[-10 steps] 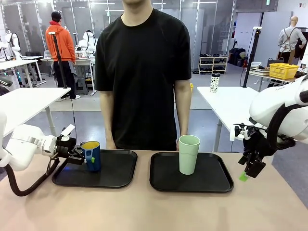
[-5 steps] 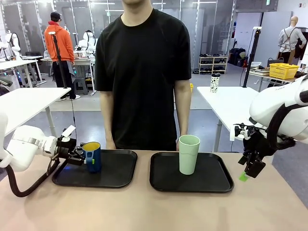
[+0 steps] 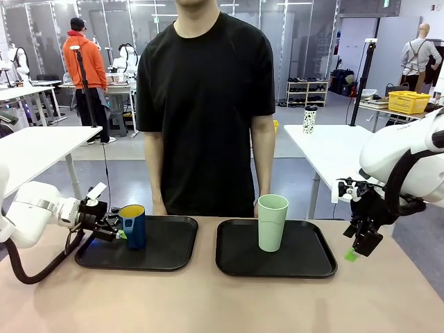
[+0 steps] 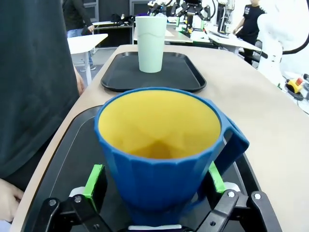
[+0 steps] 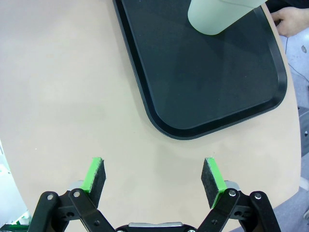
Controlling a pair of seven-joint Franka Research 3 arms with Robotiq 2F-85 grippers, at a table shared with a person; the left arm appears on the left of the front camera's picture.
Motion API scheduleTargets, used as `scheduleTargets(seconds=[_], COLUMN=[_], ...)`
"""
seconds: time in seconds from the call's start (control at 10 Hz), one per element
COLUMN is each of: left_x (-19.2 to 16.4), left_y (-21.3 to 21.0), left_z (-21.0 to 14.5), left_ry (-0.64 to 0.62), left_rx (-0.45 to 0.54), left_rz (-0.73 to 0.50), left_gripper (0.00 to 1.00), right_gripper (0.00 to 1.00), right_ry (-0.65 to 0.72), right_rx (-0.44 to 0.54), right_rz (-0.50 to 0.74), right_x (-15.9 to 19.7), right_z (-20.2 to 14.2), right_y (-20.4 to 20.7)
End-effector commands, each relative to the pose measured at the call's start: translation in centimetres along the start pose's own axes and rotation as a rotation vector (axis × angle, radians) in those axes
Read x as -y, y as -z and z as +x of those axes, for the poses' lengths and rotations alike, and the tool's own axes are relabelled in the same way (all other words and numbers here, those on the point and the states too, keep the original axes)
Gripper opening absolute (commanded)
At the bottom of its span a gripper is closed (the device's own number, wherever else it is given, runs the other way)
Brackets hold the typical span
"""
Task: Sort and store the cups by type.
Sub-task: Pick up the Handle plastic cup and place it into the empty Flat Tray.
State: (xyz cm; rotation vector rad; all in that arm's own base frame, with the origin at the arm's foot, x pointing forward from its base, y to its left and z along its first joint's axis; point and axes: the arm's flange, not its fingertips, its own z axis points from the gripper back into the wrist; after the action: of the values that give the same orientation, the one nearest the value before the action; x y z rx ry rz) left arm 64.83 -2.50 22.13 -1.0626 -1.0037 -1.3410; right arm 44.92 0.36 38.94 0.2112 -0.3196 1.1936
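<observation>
Blue mug (image 3: pixel 132 225) upright on left black tray (image 3: pixel 166 253), between spread pads of left gripper (image 3: pixel 113 229), jaws wide, not clamping. Mint tumbler (image 3: pixel 272 222) upright on right tray (image 3: pixel 305 260). Right gripper (image 3: pixel 361 248) wide, empty, above bench (image 3: pixel 222 302) beside right tray.

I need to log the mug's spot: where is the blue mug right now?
In the front view the blue mug stands near the middle of the left black tray, between the open left claw's pads.
</observation>
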Motion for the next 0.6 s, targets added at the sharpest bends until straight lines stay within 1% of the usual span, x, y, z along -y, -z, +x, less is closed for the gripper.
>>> scheduleTargets(seconds=[0.0, 0.1, 0.3, 0.5], left_x=[0.7, 1.1, 2.1, 3.7], left_y=[-0.8, -1.4, -2.9, -4.9], left_z=[-0.1, -0.3, -0.4, -0.4], left_ry=[-0.001, -0.006, -0.004, -0.010], left_rx=[-0.021, -0.015, -0.040, -0.063], left_rz=[0.025, 0.033, 0.082, 0.103], left_gripper=[1.00, 1.00, 1.00, 1.00], right_gripper=[1.00, 1.00, 1.00, 1.00], right_ry=[0.001, 0.001, 0.001, 0.001], right_rx=[0.007, 0.007, 0.007, 0.007], right_rz=[-0.004, -0.004, -0.004, -0.004], right_x=[0.1, 0.1, 0.1, 0.1], right_z=[0.0, 0.0, 0.0, 0.0], right_y=[0.1, 0.1, 0.1, 0.1])
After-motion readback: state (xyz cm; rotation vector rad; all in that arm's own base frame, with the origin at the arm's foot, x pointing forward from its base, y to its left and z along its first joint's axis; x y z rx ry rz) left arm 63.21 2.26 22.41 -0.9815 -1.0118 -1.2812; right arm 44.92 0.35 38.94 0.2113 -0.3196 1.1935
